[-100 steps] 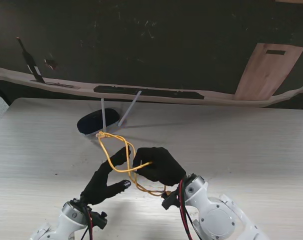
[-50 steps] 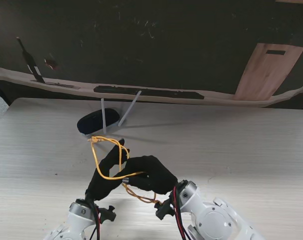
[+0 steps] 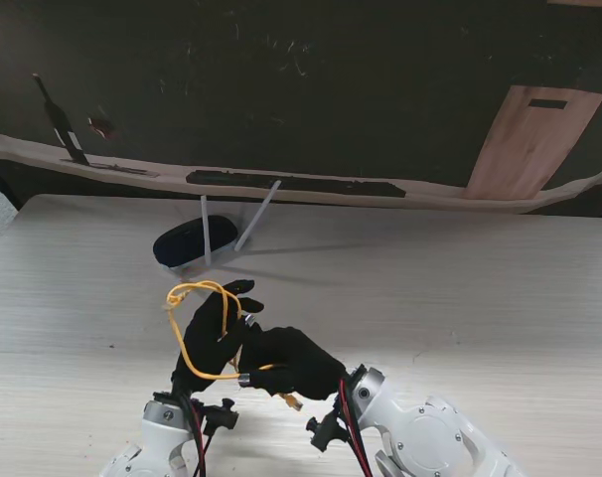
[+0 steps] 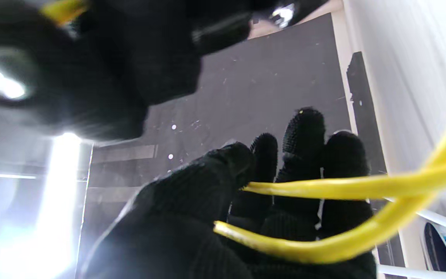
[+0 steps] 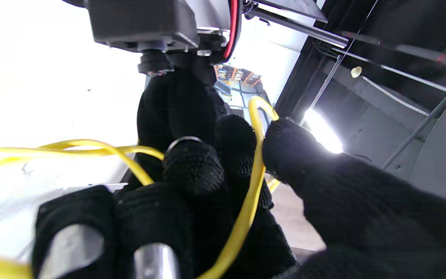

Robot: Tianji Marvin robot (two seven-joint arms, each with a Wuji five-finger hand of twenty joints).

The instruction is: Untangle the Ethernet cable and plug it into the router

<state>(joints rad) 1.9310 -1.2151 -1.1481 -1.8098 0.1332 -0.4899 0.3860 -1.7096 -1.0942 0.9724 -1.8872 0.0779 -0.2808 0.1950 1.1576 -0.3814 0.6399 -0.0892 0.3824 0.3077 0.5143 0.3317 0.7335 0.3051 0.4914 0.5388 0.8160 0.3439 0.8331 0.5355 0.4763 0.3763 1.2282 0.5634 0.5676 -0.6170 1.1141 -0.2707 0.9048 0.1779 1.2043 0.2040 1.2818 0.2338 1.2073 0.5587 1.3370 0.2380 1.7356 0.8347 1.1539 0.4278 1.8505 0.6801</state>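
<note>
Cable: the yellow Ethernet cable (image 3: 197,328) was thin and bent into loops, held up off the table (image 3: 460,298) between both hands.
Plug: a small end of the cable (image 3: 292,401) hung down just under the right hand.
Left hand: the black-gloved left hand (image 3: 214,336) stood with its fingers (image 4: 304,131) pointing up and close together, and the cable was looped across them.
Right hand: the right hand (image 3: 289,360) was curled around the cable, touching the left hand.
Router: the dark router (image 3: 192,241) with two white sticks lay just beyond the left hand, near the far edge, close behind the cable.
Room: the right half of the table was bare wood.
</note>
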